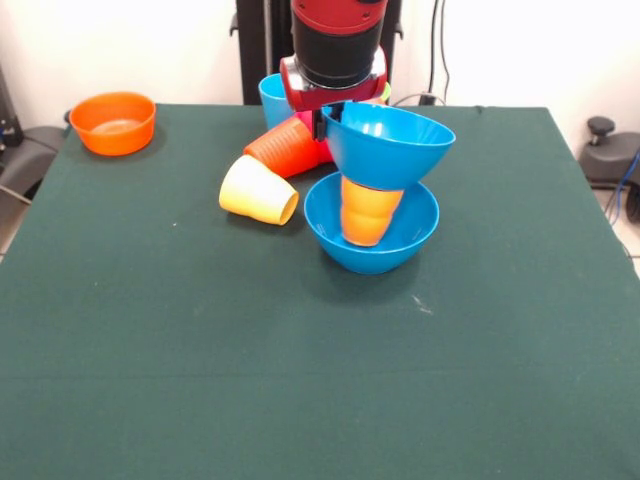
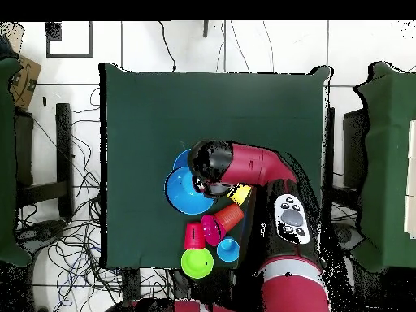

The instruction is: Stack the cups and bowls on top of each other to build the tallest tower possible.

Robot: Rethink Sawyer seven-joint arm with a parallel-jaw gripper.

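My gripper (image 1: 333,124) is shut on the left rim of a large blue bowl (image 1: 392,143). That bowl rests, slightly tilted, on a yellow-orange cup (image 1: 366,214). The cup stands in a second large blue bowl (image 1: 372,250) on the table, and the three form a tower. A pale yellow cup (image 1: 258,190) and a red-orange cup (image 1: 285,147) lie on their sides to its left. A light blue cup (image 1: 271,97) stands behind them. In the overhead view the arm (image 2: 244,164) covers the gripper, and the blue bowls (image 2: 187,192) show beside it.
An orange bowl (image 1: 113,122) sits at the table's far left corner in the front view. The overhead view shows a pink-red cup (image 2: 213,230), a red cup (image 2: 194,236), a lime-green bowl (image 2: 197,262) and the light blue cup (image 2: 228,249) near the robot's base.
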